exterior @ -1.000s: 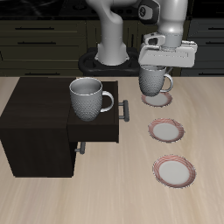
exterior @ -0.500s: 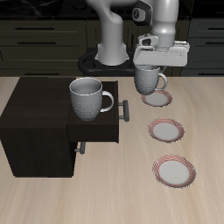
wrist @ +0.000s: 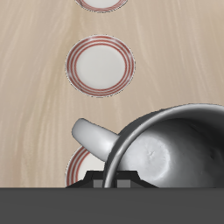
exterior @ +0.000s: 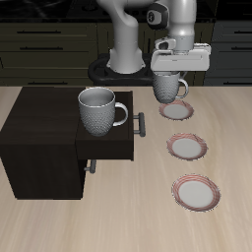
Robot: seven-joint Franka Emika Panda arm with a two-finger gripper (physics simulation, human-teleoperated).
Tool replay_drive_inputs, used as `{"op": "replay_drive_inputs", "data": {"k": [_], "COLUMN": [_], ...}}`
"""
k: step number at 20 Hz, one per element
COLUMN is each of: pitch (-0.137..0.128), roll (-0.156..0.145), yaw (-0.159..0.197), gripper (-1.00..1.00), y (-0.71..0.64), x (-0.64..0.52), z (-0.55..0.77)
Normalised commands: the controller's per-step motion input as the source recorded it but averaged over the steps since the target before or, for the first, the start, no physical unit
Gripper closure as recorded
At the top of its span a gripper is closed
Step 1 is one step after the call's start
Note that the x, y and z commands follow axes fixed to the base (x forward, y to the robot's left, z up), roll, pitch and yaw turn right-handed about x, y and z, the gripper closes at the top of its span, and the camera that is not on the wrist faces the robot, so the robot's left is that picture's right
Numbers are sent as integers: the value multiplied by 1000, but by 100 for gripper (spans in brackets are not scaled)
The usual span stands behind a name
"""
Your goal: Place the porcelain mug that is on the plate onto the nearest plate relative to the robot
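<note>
The gripper (exterior: 169,71) was clamped on the rim of the porcelain mug (exterior: 167,89), which hung clear of the table (exterior: 39,221), lifted above the plate (exterior: 178,111) farthest back, the one closest to the robot's base. In the exterior view the mug sat just toward eleven o'clock of that plate, with open air between its base and the plate's white centre, and its handle pointed toward three o'clock.

Two more plates lay in a line running toward the table's front edge: a middle plate (exterior: 187,148) at about six o'clock from the back one, and a front plate (exterior: 196,191) further along the same line. All three were apart from one another.

In the wrist view the mug (wrist: 171,144) filled much of the frame, its smooth pale inside facing the camera and its loop handle (wrist: 92,135) jutting out at about ten o'clock from the rim. A plate (wrist: 80,162) peeked out from beneath the handle, mostly covered by the mug. The middle plate (wrist: 100,65) lay in full view beyond it, and the front plate (wrist: 103,3) was cut off at the frame edge.

On a dark wooden cabinet (exterior: 39,138), well apart from the plates, stood a second, larger-looking dimpled mug (exterior: 98,109), upright, its handle toward three o'clock.
</note>
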Motion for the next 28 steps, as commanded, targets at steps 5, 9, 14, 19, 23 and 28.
{"op": "replay_drive_inputs", "data": {"k": [5,9,14,19,23,28], "pitch": [11,4,-17,-9,9,48], "roll": [18,3,13,32,34,65], "yaw": [-41,-41,-1,11,2,10], "gripper": [100,100,100,100,100,100], "y": [-56,-61,6,110,223,247], "x": [-163,-255,-229,-107,-115,75], "z": [-72,-259,-109,-39,-116,-201]}}
